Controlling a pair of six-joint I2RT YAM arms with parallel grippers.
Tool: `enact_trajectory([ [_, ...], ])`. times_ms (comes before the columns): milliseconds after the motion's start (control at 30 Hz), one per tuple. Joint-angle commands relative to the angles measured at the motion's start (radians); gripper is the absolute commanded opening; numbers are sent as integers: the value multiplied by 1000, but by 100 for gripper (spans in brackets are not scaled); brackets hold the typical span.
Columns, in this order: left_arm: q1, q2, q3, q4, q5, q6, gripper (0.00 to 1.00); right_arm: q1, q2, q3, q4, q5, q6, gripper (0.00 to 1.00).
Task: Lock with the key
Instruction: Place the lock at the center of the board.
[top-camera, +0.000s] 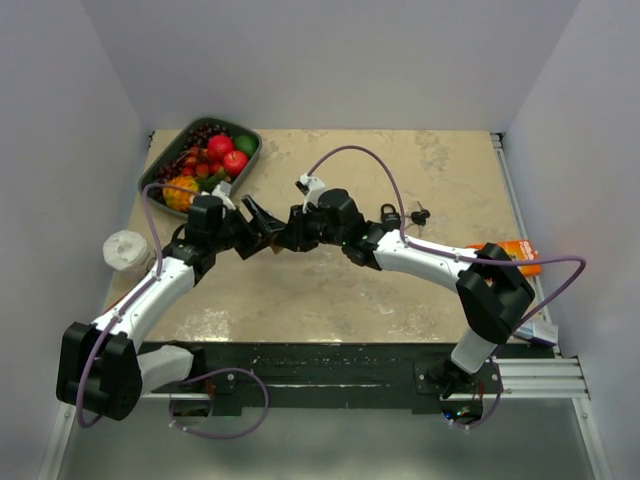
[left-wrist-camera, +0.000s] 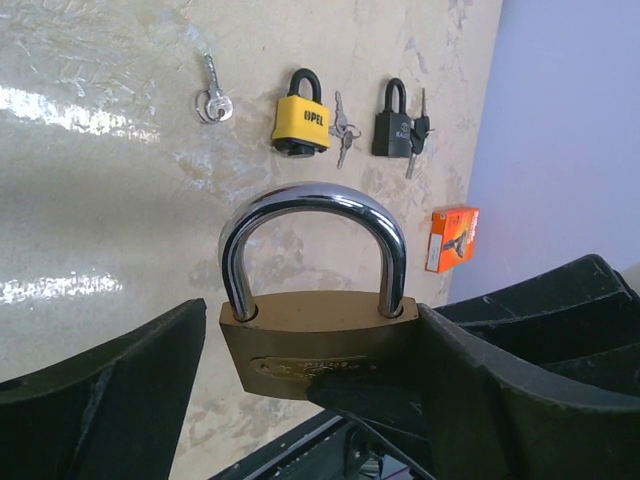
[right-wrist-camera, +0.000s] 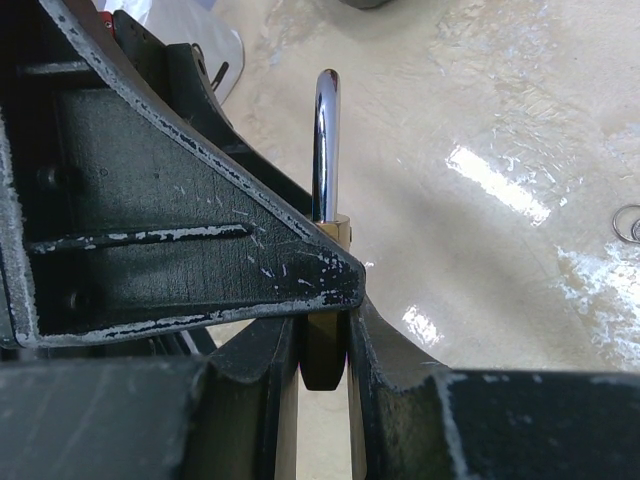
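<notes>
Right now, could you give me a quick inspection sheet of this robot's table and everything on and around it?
Surface: tabletop, beige and mottled, with glare patches.
Job's things: brass padlock upright, shackle seated in both holes; loose key on a ring lying on the table, unheld.
Clutter: yellow padlock and black padlock, each with keys beside it; orange box; fruit tray; white round object.
Grippers: right gripper clamps the brass padlock's faces; left gripper flanks its sides, contact unclear.
Cables: purple cables loop along both arms.
Surroundings: pale walls on three sides; metal rail along the right edge.
</notes>
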Motion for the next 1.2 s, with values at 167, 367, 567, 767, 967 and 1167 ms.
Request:
enact_trajectory([
  [167, -11, 29, 50, -27, 22, -50, 62, -2, -35, 60, 171, 34, 0, 0],
  [367, -13, 49, 86, -47, -8, 25, 4, -5, -29, 65, 136, -3, -5, 14],
  [567, -13, 124, 207, -180, -125, 253, 0, -71, -90, 28, 41, -38, -55, 76],
  [767, -13, 288, 364, -311, -203, 442, 0, -138, -202, -56, -27, -67, -149, 99],
  [967, -22, 469, 511, -384, -297, 577, 0, -192, -276, -118, -56, -66, -202, 99],
  [1167, -68, 575, 603, -340, -352, 635, 0, -226, -303, -159, -58, -69, -207, 99],
])
